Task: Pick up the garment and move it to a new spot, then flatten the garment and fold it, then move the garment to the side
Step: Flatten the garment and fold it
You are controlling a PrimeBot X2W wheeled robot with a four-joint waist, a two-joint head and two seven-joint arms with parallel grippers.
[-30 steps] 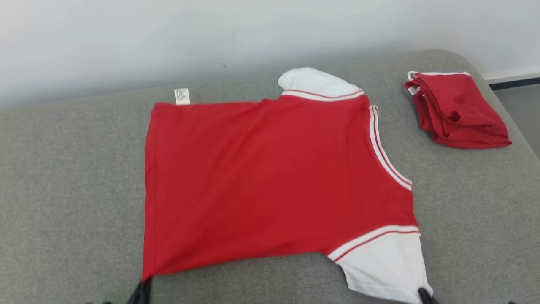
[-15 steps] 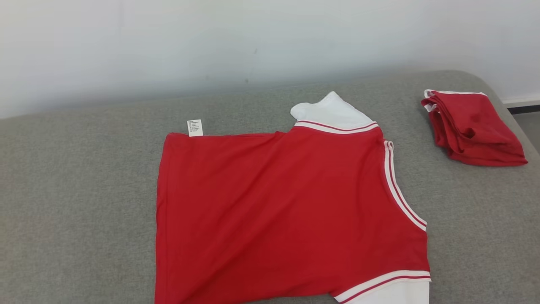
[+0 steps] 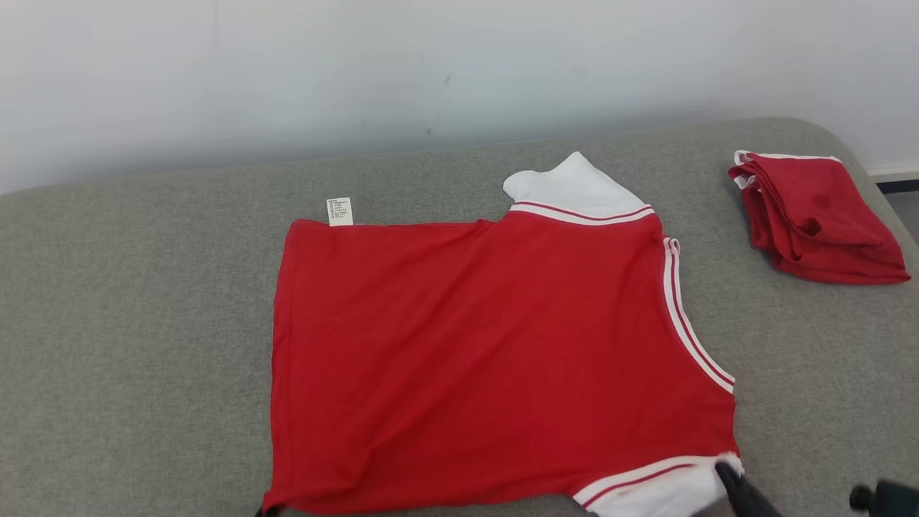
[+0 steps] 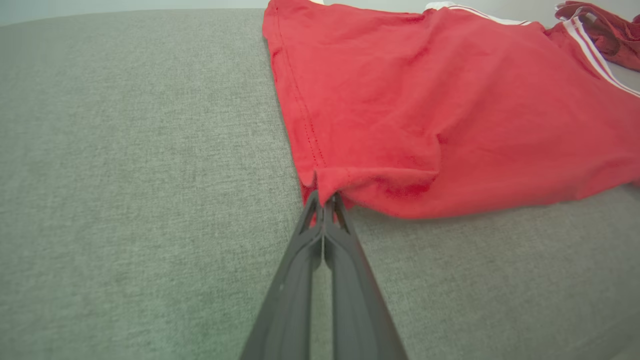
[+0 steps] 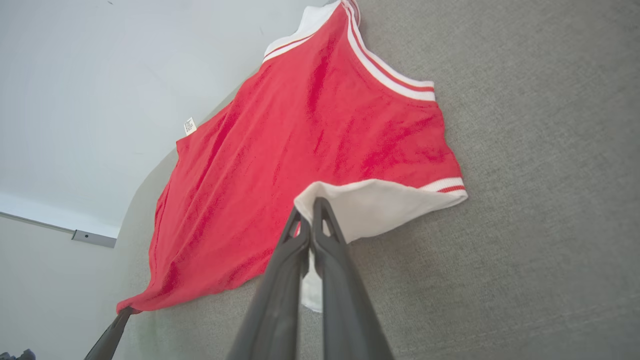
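Note:
The garment (image 3: 488, 345) is a red shirt with white sleeves, spread flat on the grey padded surface (image 3: 143, 323). My left gripper (image 4: 325, 197) is shut on the near left hem corner of the garment (image 4: 450, 110), low over the padding; its tip peeks in at the head view's bottom edge (image 3: 267, 511). My right gripper (image 5: 312, 210) is shut on the edge of the near white sleeve (image 5: 380, 205), which is lifted slightly; it also shows at the head view's lower right (image 3: 725, 474).
A second red garment (image 3: 818, 215) lies folded at the far right corner of the surface. A white care label (image 3: 339, 211) sticks out at the shirt's far left corner. A pale wall runs behind. Bare grey padding lies to the left and right of the shirt.
The head camera has tilted, so the whole picture shifted. Both grippers keep their hold. The right gripper now shows higher against the shirt, with the near white sleeve drawn in shorter.

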